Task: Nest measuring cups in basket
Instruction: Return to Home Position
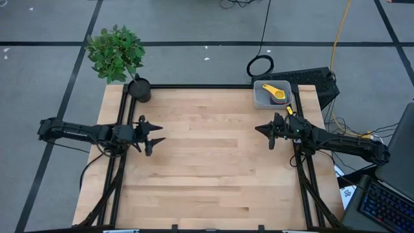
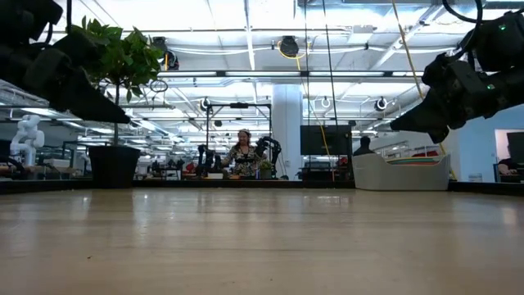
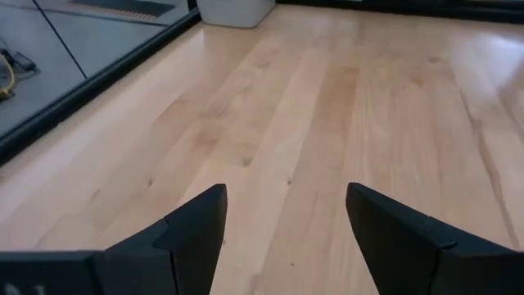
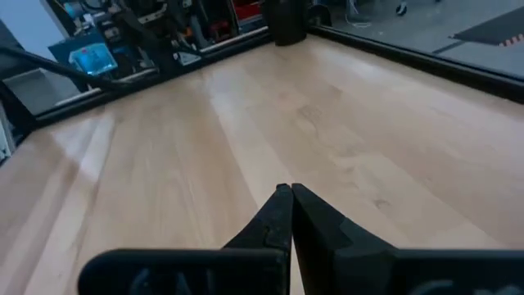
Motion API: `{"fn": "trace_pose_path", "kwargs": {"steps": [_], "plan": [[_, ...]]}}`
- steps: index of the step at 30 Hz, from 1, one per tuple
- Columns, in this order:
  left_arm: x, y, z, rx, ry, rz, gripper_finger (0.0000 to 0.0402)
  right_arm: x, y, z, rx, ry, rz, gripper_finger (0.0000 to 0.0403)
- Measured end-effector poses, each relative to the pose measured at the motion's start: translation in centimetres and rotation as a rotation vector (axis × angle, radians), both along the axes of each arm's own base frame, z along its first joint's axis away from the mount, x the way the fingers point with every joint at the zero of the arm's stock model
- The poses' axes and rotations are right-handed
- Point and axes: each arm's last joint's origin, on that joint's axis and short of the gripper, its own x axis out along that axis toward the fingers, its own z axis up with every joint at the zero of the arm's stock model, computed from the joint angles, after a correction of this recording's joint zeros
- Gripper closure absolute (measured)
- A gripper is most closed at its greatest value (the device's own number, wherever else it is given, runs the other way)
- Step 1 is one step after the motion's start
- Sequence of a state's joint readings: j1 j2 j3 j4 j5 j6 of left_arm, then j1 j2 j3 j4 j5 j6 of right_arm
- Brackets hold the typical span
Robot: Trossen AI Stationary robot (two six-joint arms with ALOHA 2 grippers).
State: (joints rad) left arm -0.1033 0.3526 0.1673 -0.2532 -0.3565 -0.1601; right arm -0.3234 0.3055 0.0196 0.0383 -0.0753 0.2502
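Nearest me, my left gripper (image 3: pixel 286 195) hangs over the left half of the table (image 1: pixel 207 181) with its fingers spread wide apart, and my right gripper (image 4: pixel 286 190) hangs over the right half with its fingers pressed together on nothing. Farther back, the basket (image 1: pixel 261 98) sits in the far right corner with the measuring cups (image 1: pixel 280 99) nested inside it, the yellow cup (image 1: pixel 277 92) on top. A potted plant (image 1: pixel 116 53) stands at the far left corner.
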Motion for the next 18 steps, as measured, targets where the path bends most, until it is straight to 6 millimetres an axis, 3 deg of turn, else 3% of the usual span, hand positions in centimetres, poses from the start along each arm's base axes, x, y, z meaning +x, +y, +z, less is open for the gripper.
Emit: {"fn": "trace_pose_path", "kwargs": {"steps": [7,13,18], "plan": [[-0.9,-0.1,0.2,-0.007,-0.027,-0.012,0.0147,0.1,0.5,0.0,0.001,0.002,0.056,0.0403],[-1.3,0.0,0.5,0.036,-0.054,-0.032,0.0147,0.4,1.8,0.0,0.047,-0.01,0.185,0.0403],[-1.6,0.0,0.7,0.005,-0.087,-0.022,0.0147,0.5,3.0,0.0,0.044,-0.006,0.197,0.0403]]}}
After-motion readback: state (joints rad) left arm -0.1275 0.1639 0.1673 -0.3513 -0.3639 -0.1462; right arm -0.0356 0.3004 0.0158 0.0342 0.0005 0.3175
